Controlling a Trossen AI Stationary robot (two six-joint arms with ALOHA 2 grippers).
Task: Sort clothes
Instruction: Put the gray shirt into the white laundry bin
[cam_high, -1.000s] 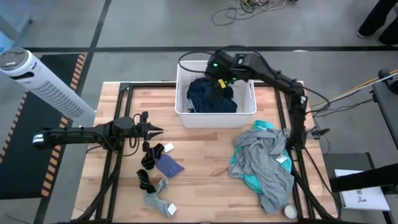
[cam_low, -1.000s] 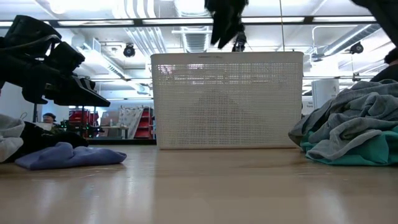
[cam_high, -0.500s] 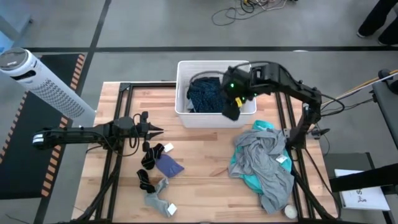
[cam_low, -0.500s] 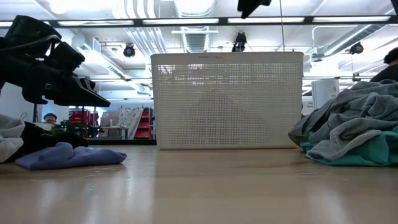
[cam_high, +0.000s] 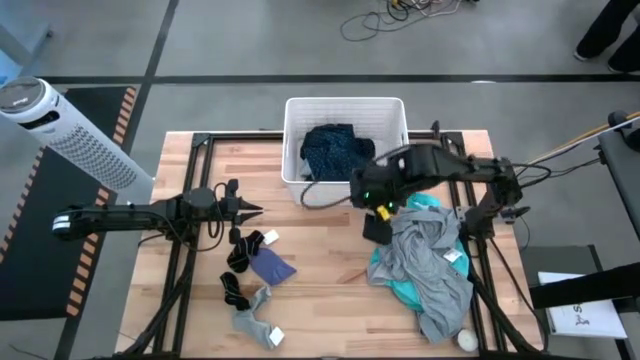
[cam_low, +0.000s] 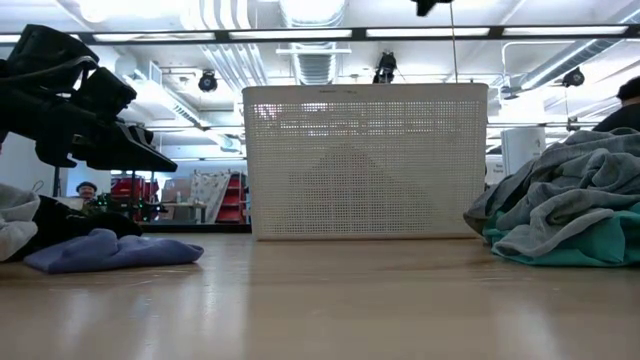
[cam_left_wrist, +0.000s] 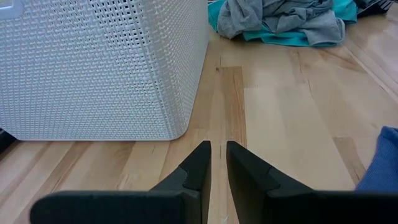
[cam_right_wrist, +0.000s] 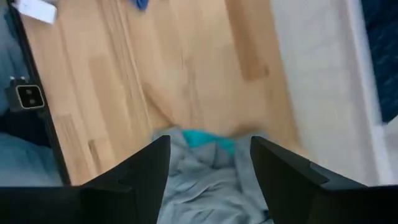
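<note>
The navy speckled garment (cam_high: 338, 152) lies inside the white basket (cam_high: 292, 140). The grey shirt (cam_high: 430, 255) lies heaped on the bright teal garment (cam_high: 400, 290) at the table's right. The small blue-purple cloth (cam_high: 272, 267) and the grey and black socks (cam_high: 245, 295) lie at the left front. My right gripper (cam_high: 374, 228) hangs open and empty above the grey shirt's left edge (cam_right_wrist: 205, 174). My left gripper (cam_high: 255, 210) is shut and empty, low over the table left of the basket (cam_left_wrist: 99, 62).
A small white ball (cam_high: 466, 340) lies at the table's front right corner. The black frame rails (cam_high: 185, 260) run along the table's left and right sides. A white perforated cylinder (cam_high: 70, 135) stands off the table's left far corner.
My right gripper has come out from over the basket and gone toward the table's near edge and down, to above the grey shirt's left edge. The navy garment stays in the basket.
</note>
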